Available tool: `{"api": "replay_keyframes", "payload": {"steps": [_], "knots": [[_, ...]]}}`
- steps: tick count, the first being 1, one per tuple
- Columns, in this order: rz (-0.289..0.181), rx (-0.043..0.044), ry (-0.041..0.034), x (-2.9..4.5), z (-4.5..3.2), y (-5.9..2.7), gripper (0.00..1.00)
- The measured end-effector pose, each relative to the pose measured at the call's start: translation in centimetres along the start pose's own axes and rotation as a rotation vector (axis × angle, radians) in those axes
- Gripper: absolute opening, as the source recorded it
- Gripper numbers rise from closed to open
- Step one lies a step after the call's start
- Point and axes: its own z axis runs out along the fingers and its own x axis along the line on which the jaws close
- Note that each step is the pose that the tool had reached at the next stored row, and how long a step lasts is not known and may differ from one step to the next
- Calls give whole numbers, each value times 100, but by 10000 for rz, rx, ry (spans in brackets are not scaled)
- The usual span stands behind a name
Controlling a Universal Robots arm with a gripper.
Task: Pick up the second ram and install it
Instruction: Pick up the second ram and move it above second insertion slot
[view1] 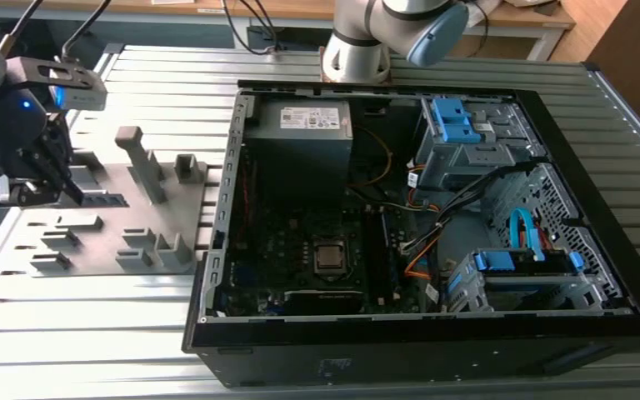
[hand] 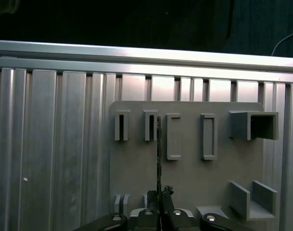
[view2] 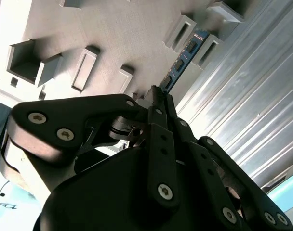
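The second ram (view2: 185,55) is a thin blue board with small dark chips. In the first wrist view the second ram (hand: 159,144) appears edge-on as a thin dark line. My gripper (view2: 158,94) is shut on its near end, and the far end lies between two small slot blocks of the grey fixture plate (view2: 113,38). In the first wrist view the gripper (hand: 160,193) pinches the stick over the fixture plate (hand: 190,178). In the exterior view the gripper (view1: 59,185) hangs over the plate's edge at that view's left, the stick (view1: 103,200) dark beside it.
The open computer case (view1: 217,250) lies at the exterior view's right, with the motherboard (view1: 320,250), blue drive brackets (view1: 453,117) and cables inside. Grey upright posts (view1: 142,162) stand on the fixture plate (view1: 97,250). Everything rests on a ribbed aluminium table (view1: 87,333).
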Motion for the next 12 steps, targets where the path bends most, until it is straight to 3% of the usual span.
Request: {"api": "replay_keyframes", "payload": {"steps": [12], "knots": [[0, 0, -1, -8, -142, -2, 14]]}}
